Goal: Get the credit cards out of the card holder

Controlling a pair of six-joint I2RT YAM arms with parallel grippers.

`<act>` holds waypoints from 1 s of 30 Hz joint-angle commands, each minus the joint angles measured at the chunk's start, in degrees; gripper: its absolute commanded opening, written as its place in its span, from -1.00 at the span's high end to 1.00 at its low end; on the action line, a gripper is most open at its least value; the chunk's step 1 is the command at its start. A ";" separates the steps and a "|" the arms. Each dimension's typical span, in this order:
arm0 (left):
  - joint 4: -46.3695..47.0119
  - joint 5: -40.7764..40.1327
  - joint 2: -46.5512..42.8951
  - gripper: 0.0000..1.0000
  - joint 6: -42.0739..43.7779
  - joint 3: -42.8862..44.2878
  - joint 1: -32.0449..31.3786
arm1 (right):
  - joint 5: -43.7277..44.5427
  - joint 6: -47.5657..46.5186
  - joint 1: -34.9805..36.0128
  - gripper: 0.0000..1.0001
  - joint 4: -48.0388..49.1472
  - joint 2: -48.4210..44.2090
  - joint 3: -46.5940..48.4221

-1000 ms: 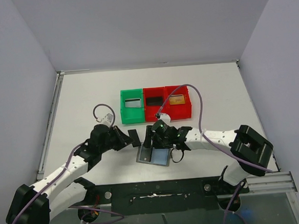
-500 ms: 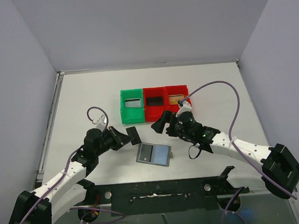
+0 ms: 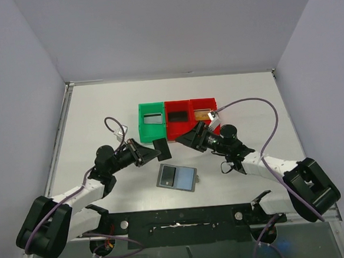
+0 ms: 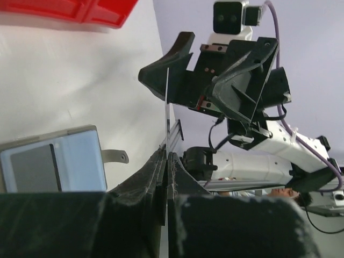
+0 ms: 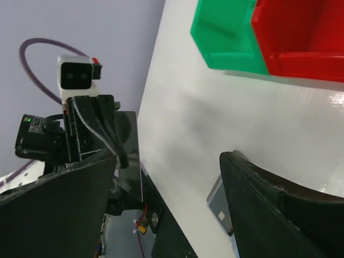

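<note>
The card holder lies open on the table, bluish-grey inside, with a dark grey card in its left pocket. It also shows in the left wrist view, and its corner shows in the right wrist view. My left gripper is shut on a black credit card and holds it above the table, up and to the left of the holder. In the left wrist view the gripper pinches the card edge-on. My right gripper is open and empty, facing the card; in its own view the jaws stand wide apart.
A green bin and two red bins stand in a row behind the grippers, each with a flat item inside. The green bin and a red bin show close to the right wrist.
My right gripper has left the card holder and moved up and right, towards the bins. My left gripper has carried the black card right, towards the right gripper.
</note>
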 commanded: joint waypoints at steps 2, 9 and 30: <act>11.59 6.91 1.90 1.00 -2.62 2.84 0.39 | -8.93 2.48 1.67 -0.50 14.22 3.28 2.86; 10.85 9.71 2.25 1.00 -1.44 3.55 0.39 | -11.99 1.90 3.88 -0.19 14.51 6.27 5.53; 7.60 10.89 0.49 1.00 -1.31 6.04 0.39 | -19.50 6.89 4.33 0.54 22.28 7.44 4.27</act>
